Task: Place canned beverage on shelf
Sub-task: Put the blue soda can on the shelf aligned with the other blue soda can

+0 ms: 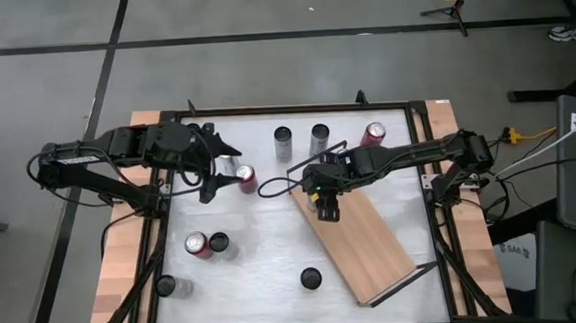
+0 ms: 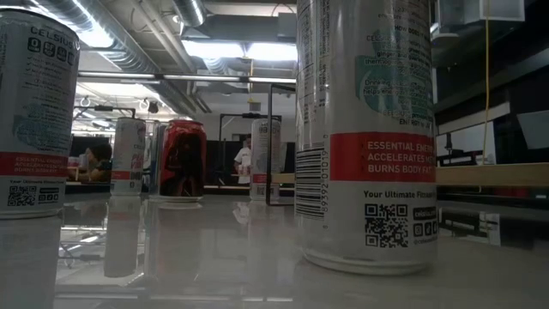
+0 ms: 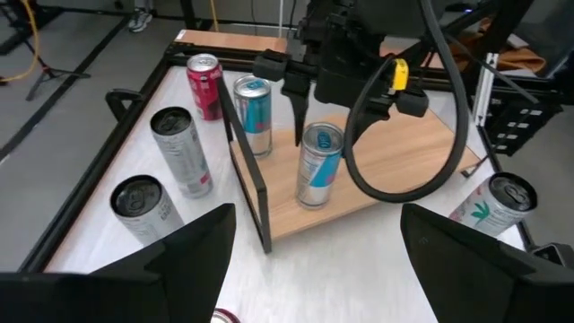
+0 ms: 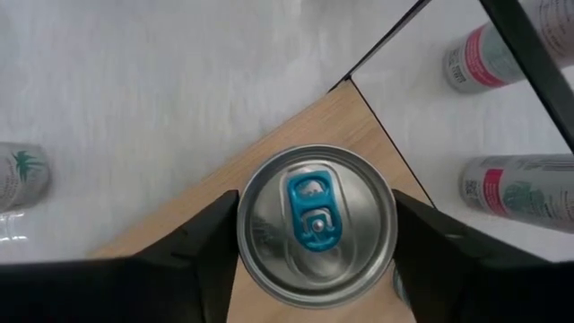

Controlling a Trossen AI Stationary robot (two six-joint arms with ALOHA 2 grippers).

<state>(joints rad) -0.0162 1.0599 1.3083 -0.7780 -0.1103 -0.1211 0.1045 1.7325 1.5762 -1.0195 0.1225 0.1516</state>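
right gripper straddles the can on the shelf, jaws closed on it; lifting crooked could tip it; left gripper open, idle

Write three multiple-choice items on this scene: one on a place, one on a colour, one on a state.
1. Where does the can under the right gripper stand? A on the shelf; B on the white tabletop; C on the floor.
2. What colour is its pull tab? A red; B blue; C black.
3. How is the left gripper? A shut on a can; B open, empty; C out of view.
Answers: A, wood shows beneath the can; B, the right wrist view shows blue; B, its fingers stand apart by the red can.
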